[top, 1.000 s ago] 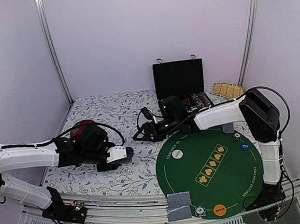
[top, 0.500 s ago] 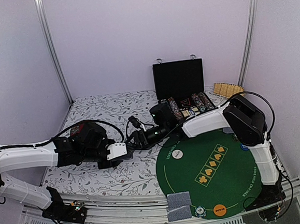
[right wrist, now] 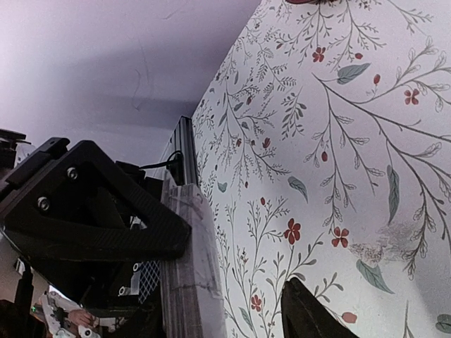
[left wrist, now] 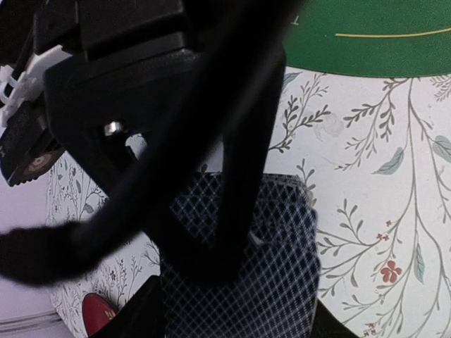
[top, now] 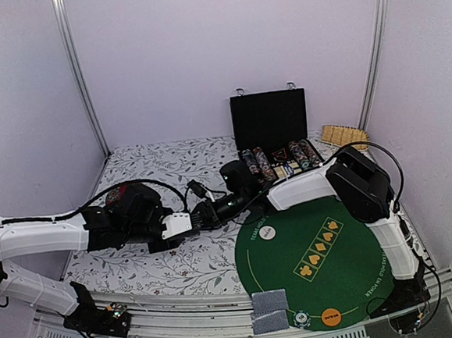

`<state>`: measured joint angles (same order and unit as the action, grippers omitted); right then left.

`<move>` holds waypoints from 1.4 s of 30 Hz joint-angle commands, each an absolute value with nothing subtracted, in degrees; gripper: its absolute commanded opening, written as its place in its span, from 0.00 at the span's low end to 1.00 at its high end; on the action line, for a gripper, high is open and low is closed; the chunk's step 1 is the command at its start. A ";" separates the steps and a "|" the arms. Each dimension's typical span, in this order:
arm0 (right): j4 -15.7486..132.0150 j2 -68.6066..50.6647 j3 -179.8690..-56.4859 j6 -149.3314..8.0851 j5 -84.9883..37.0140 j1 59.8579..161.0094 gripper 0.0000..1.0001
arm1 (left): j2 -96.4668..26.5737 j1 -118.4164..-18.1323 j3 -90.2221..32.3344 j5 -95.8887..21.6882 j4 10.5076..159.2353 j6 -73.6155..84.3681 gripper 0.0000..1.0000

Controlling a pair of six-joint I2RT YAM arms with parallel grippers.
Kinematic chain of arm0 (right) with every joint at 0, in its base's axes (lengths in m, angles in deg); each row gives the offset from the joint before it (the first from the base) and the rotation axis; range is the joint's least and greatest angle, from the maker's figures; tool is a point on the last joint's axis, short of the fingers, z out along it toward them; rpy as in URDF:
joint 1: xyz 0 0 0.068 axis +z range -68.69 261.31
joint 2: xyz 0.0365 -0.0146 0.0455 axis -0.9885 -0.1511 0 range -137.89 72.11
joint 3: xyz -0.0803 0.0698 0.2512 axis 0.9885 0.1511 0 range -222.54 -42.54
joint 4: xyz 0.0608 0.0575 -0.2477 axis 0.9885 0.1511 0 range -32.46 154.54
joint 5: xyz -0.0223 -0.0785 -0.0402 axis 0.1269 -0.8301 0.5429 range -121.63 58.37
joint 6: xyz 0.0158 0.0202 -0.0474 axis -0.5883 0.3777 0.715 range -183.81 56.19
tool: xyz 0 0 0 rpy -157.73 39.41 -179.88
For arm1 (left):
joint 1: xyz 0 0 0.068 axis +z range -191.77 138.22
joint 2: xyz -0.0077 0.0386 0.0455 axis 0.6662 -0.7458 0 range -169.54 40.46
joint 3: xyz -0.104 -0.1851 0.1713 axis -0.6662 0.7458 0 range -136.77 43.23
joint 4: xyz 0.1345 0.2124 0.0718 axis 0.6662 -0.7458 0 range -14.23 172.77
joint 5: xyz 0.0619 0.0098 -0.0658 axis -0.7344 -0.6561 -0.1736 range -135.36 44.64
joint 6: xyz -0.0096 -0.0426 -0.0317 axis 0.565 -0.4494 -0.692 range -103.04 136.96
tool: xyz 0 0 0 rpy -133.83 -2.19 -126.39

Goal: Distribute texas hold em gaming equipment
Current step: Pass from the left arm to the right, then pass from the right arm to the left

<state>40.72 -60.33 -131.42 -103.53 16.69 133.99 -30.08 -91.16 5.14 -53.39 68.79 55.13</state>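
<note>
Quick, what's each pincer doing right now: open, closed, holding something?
Left pincer: closed on a stack of playing cards.
Right pincer: open at the edge of those cards, not gripping them yet.

A table covered with a flowered cloth point(top: 171, 165) fills the lower part of the frame. On it lie a round green mat point(top: 352, 276) at lower right, an open black case point(top: 269, 118) at top centre, a woven tan piece point(top: 342, 134) at upper right, and a red dish point(top: 118, 194) at left, mostly hidden.
</note>
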 commanded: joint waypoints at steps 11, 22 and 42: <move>43.65 -55.92 -131.49 -96.73 23.80 134.63 0.03 | -30.82 -90.69 3.59 -51.10 69.71 52.16 0.80; 45.31 -53.73 -130.76 -91.85 25.67 134.75 0.03 | -31.86 -90.50 2.91 -49.27 68.94 51.48 0.80; 51.96 -53.97 -131.86 -91.03 16.13 134.75 0.47 | -31.09 -90.56 2.74 -49.44 71.19 51.09 0.49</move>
